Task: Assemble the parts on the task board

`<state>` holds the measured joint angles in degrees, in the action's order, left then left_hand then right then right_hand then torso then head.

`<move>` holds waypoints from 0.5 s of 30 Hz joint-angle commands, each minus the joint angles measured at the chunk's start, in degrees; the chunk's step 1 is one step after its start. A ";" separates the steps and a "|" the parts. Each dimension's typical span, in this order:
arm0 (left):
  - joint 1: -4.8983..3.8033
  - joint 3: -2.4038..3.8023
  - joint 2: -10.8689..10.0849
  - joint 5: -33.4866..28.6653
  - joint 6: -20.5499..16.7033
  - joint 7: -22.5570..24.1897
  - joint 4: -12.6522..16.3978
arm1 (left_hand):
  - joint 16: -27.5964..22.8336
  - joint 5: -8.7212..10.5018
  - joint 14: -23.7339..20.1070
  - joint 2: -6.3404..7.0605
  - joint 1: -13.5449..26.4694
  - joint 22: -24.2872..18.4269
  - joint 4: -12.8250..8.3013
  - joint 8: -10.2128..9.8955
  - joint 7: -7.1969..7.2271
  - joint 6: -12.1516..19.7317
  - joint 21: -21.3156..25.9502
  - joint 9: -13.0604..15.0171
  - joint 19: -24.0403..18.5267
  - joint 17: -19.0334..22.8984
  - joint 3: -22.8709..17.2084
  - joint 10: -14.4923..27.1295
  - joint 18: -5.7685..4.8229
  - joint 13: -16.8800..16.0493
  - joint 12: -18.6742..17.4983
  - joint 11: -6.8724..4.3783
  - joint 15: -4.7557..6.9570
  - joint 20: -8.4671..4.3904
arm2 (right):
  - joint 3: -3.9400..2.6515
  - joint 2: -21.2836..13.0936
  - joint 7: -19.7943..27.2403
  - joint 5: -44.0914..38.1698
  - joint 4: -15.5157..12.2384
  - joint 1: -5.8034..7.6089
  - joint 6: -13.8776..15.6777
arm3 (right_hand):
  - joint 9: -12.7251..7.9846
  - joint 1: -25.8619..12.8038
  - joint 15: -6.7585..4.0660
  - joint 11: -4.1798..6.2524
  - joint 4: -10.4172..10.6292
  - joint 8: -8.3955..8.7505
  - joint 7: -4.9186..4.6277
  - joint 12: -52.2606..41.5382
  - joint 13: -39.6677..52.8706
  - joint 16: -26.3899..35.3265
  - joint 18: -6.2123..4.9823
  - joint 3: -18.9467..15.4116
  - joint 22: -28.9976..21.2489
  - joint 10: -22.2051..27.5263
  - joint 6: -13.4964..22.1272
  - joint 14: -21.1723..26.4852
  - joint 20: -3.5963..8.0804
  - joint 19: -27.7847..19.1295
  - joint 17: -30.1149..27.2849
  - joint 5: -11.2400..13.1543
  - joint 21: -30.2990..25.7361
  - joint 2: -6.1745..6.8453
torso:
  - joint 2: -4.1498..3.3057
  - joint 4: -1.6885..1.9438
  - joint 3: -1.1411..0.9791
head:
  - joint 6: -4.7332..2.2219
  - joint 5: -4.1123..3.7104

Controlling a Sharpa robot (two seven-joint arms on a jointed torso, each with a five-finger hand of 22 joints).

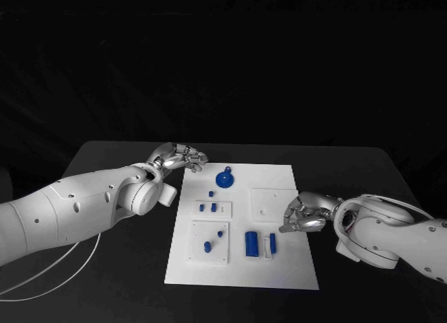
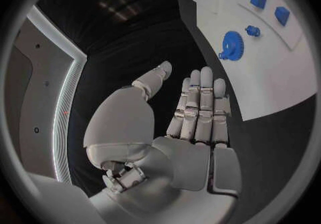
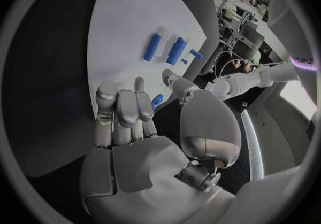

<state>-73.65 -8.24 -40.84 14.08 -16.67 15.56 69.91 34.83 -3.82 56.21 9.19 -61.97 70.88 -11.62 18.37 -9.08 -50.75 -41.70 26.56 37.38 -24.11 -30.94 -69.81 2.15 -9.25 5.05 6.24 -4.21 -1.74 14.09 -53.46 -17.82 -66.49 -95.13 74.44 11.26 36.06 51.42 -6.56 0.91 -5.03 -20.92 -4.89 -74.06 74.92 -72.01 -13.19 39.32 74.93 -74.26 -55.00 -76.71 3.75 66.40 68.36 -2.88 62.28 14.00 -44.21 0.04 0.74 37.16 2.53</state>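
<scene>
The white task board (image 1: pixel 282 269) lies in the middle of the black table. On it are a blue gear (image 1: pixel 225 179), several small blue pieces (image 1: pixel 213 208) and two long blue blocks (image 1: pixel 252 243). My left hand (image 1: pixel 180 158) hovers off the board's far left corner, fingers straight and apart, holding nothing (image 2: pixel 194 112); the gear (image 2: pixel 232 45) lies to the right of it. My right hand (image 1: pixel 303 212) is over the board's right edge, beside a white recessed square (image 1: pixel 272 202). A small blue piece (image 3: pixel 157 100) shows between its thumb and fingers (image 3: pixel 123 106); whether it is held is unclear.
Bare black tabletop surrounds the board on every side. A white cable (image 1: pixel 49 276) trails under my left arm near the table's front left. The long blue blocks (image 3: pixel 165 49) lie just to the left of my right hand.
</scene>
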 commanded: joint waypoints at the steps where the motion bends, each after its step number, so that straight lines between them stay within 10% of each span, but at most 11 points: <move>1: -0.03 0.03 0.10 -0.30 0.76 0.26 0.10 | -0.39 0.13 0.28 -0.51 -0.17 0.10 0.00 0.28 0.12 0.31 0.39 -0.09 -0.04 -0.10 0.30 -0.29 0.48 0.10 -0.32 0.12 -0.17 0.42 | 0.03 0.54 -8.50 7.92 -0.75 -0.04 -5.47 | 0.38 -0.06 -0.54 0.13 0.31 -0.38 -0.37 -0.26 4.27 -0.25 -1.81 0.07 0.09 -0.35 -1.23 0.13 0.64 -0.07 0.07 0.06 -0.24 -0.66 | -0.07 0.02 0.00 | 0.11 -0.19; 15: -0.03 0.03 0.14 -0.30 0.77 0.25 0.22 | -0.42 0.12 0.31 -0.54 -0.21 0.12 0.00 0.30 0.13 0.29 0.41 -0.10 -0.03 -0.16 0.29 -0.30 0.48 0.11 -0.32 0.12 -0.16 0.41 | 0.11 3.57 -12.67 3.76 -0.03 -1.58 -2.95 | 0.02 -3.25 -1.34 1.06 -0.18 0.25 0.56 0.76 3.32 0.17 -1.81 -2.03 0.53 -0.19 -3.89 0.26 0.68 -0.60 -0.09 0.06 -0.15 -3.09 | -0.08 0.13 0.01 | 0.36 -0.46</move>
<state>-73.65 -8.25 -40.80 14.08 -16.63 15.51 69.98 34.60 -3.82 56.21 9.19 -61.97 70.92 -11.62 18.37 -9.08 -50.75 -41.47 26.51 37.38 -24.17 -30.94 -69.81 2.15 -9.20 5.05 6.24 -4.21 -1.74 14.20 -50.10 -28.28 -60.87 -95.19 73.04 8.58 36.13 48.81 -7.59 1.75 -5.22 -20.95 -4.20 -73.16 74.91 -72.08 -13.20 37.55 74.93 -74.22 -58.39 -76.45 4.20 65.90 68.24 -2.88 62.08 10.76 -44.30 0.16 0.74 37.42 2.02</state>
